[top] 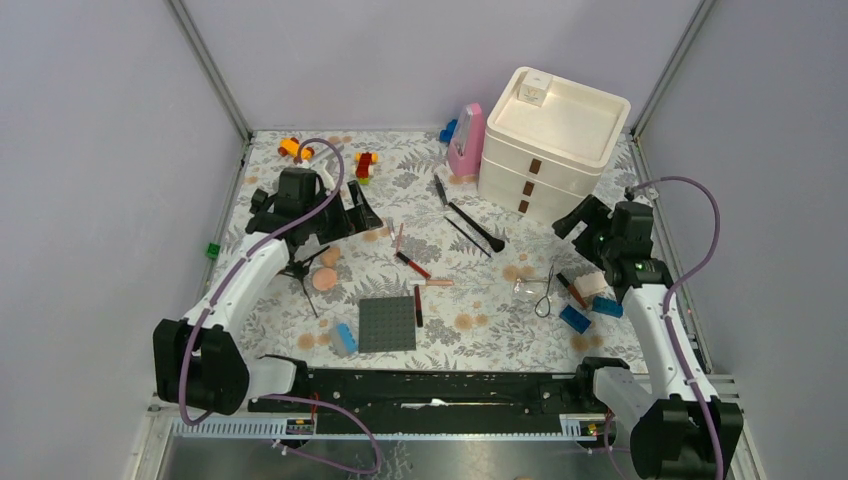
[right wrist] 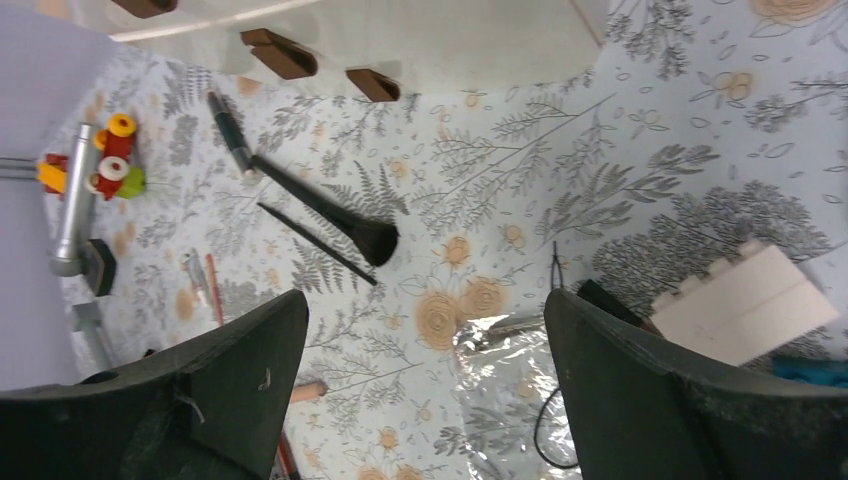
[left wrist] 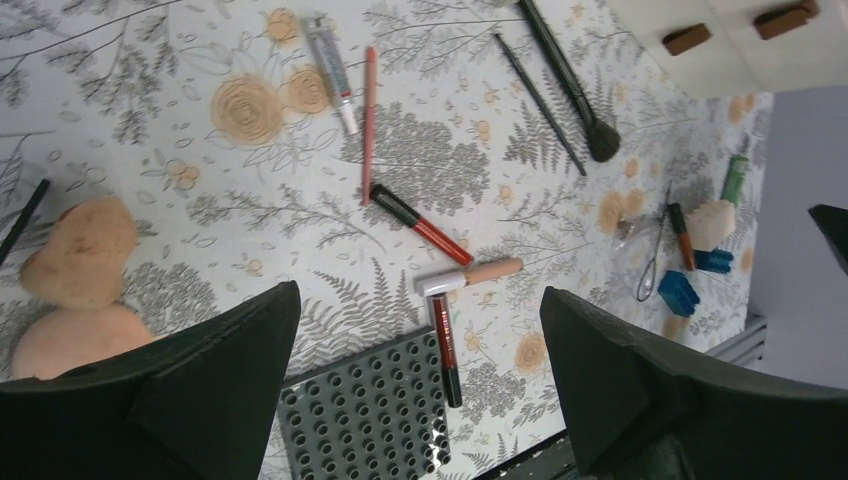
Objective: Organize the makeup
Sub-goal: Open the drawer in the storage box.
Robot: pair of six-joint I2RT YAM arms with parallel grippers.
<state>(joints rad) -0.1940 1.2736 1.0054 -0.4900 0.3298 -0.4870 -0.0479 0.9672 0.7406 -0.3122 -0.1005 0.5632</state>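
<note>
Both hands hang above the tabletop [top: 470, 275], spread wide and holding nothing. None of the makeup has been gathered yet.

Under the left hand [left wrist: 420, 295] lie three sticks close together: a red-and-black stick [left wrist: 420, 225], a pale pink stick [left wrist: 470, 275] just below it, and a second red-and-black stick [left wrist: 445, 350] right along the edge of the grey studded plate [left wrist: 365, 420]. If the hand comes straight down this wide, it could pinch two sticks at once or nudge one away. They are round and would likely roll. For the stick by the plate, one finger may land on the studs and fail to close, or it may drag the plate along.

The peach puffs [left wrist: 80, 250] are soft and rounded, so a shallow grip could slip off them.

The right hand [right wrist: 425, 300] hovers near a crinkled clear wrapper [right wrist: 500, 350], a thin black loop [right wrist: 545, 430] and the beige toy brick [right wrist: 745, 300], which sits by blue toy bricks [top: 588, 313]. Reaching here could snag the loop or pick up a brick.

The black brushes [right wrist: 320, 205] lie near the white drawer unit [top: 553, 140]. Its drawers look shut, so a sweep there might hit its front.
</note>
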